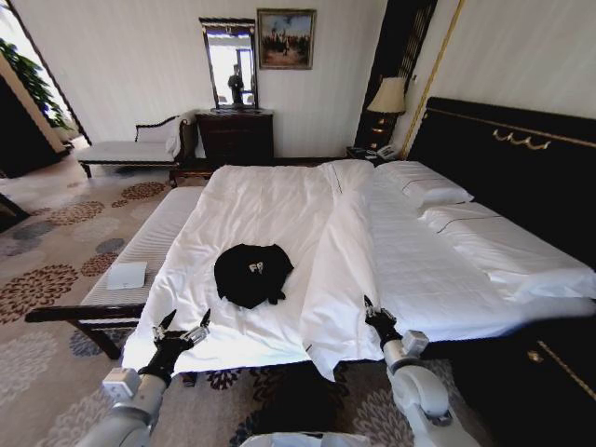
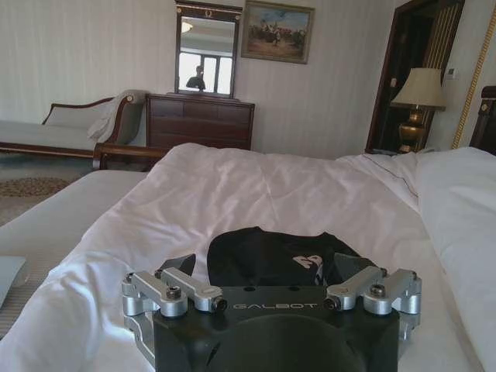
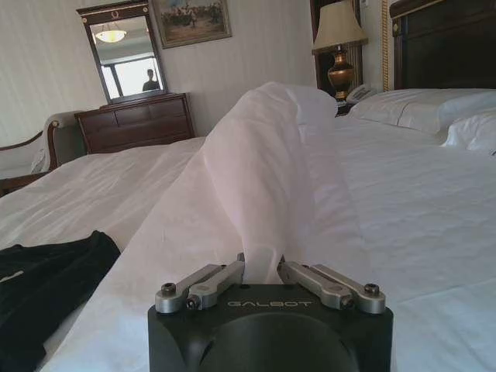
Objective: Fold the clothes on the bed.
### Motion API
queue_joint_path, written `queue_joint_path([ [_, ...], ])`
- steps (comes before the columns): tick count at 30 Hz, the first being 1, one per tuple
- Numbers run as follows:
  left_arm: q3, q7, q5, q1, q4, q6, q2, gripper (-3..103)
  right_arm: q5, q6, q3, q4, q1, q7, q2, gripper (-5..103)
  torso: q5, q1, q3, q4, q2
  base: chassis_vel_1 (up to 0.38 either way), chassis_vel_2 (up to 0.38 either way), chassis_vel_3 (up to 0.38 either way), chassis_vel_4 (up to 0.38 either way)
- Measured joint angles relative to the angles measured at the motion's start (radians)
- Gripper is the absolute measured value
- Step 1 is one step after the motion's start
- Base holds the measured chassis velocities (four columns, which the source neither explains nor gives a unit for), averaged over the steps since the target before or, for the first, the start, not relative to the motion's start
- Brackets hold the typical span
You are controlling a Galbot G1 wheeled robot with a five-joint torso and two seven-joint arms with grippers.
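Note:
The clothes, one black T-shirt [image 1: 251, 273] with a small white print, lie crumpled on the white duvet of the bed [image 1: 270, 200], near its foot edge. My left gripper [image 1: 188, 318] hovers open at the near edge, left of and short of the shirt. In the left wrist view the shirt [image 2: 263, 252] sits just beyond the left gripper [image 2: 263, 273]. My right gripper [image 1: 369, 304] is closing at the near edge, right of the shirt, on the turned-back duvet fold [image 1: 340, 251]. In the right wrist view that fold [image 3: 263, 170] rises directly ahead of the right gripper [image 3: 262, 267], and the shirt [image 3: 46, 275] lies to one side.
A striped bench [image 1: 140, 247] with a white folded item [image 1: 128, 275] runs along the bed's left side. Pillows [image 1: 424, 182] and a dark headboard [image 1: 503, 154] are on the right. A dresser [image 1: 235, 135], a chaise [image 1: 130, 149] and a lamp [image 1: 388, 96] stand by the far wall.

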Motion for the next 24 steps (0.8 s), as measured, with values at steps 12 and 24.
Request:
queue_joint_path([
  [12,0.003,-0.001,0.000,-0.003,0.003,-0.001,-0.005,100,0.045,0.003,0.127,-0.013,0.010,0.033,0.000,2,0.0000,0.000,0.000,0.0000,0.000,0.000,0.000,0.000,0.000],
  [24,0.005,-0.007,-0.004,-0.011,0.010,-0.001,0.001,100,0.109,0.002,0.341,-0.097,0.030,0.059,-0.008,2,0.0001,0.000,0.000,0.0000,0.000,0.000,0.000,0.000,0.000],
])
